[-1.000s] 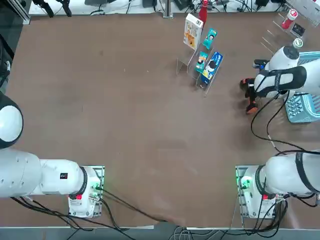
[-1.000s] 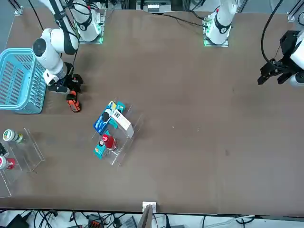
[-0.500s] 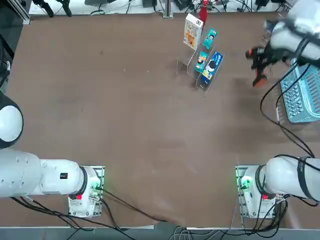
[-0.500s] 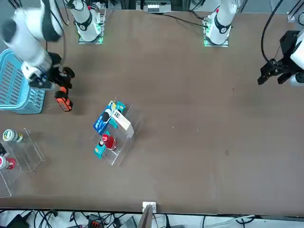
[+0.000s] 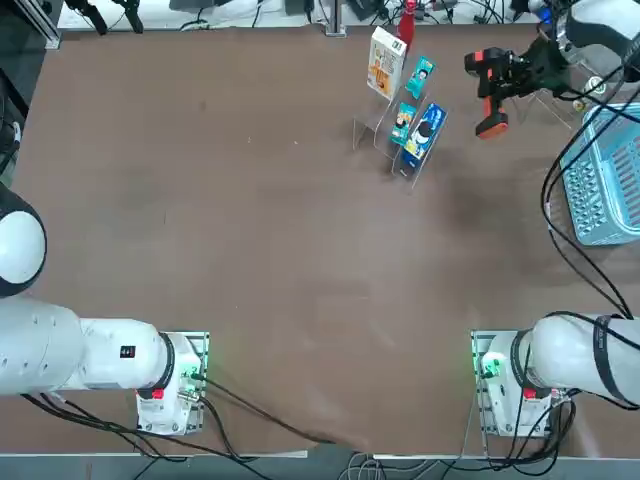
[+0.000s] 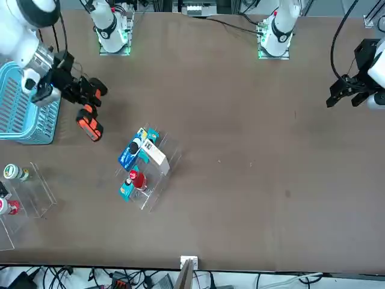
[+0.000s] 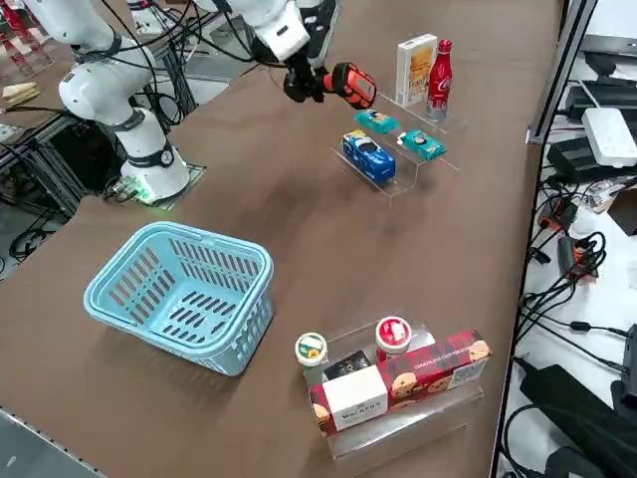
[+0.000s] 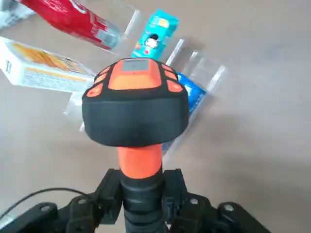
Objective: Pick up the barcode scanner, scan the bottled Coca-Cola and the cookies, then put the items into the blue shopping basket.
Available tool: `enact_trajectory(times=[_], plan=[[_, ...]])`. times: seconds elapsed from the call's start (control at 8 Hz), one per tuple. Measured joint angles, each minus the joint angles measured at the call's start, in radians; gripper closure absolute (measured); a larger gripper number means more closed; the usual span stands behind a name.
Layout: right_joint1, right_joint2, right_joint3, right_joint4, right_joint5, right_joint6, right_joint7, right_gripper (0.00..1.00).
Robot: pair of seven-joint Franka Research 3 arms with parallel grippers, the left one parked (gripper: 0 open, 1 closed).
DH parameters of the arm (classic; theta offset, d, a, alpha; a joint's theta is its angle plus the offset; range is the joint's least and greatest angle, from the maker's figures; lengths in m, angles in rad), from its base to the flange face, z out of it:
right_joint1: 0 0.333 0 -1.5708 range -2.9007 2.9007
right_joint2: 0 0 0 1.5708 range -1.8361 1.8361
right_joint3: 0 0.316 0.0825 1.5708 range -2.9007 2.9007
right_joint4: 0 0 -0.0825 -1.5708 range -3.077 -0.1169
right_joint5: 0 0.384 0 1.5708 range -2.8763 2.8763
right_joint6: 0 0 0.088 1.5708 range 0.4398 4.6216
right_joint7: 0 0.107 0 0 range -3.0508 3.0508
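Brown tabletop carries a clear acrylic rack (image 5: pixel 385 130) w/ the cookies (image 5: pixel 385 62) & the bottled Coca-Cola (image 7: pixel 439 79) upright at its far end, plus a blue packet (image 5: pixel 425 131) & 2 teal packets lower down. Right gripper (image 8: pixel 141 187) is clamped on the handle of the barcode scanner (image 5: pixel 492 85), held in the air just beside the rack on the basket side, scanner head turned toward the goods. Blue shopping basket (image 7: pixel 184 299) sits on the table at the robot's right, apart from the rack.
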Motion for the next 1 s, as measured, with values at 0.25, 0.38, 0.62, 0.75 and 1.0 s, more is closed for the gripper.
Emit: enact_trajectory(times=[0.25,0.38,0.62,0.75,1.0], plan=[[0.017,0.08,0.0,0.001,0.204,0.032,-0.141,0.56],[0.022,0.117,0.0,0.003,0.298,0.034,-0.211,0.56],[0.023,0.193,-0.001,0.006,0.498,0.034,-0.317,0.56],[0.023,0.229,-0.002,0.008,0.573,0.034,-0.338,0.56],[0.023,0.286,-0.004,0.011,0.716,0.024,-0.394,0.56]])
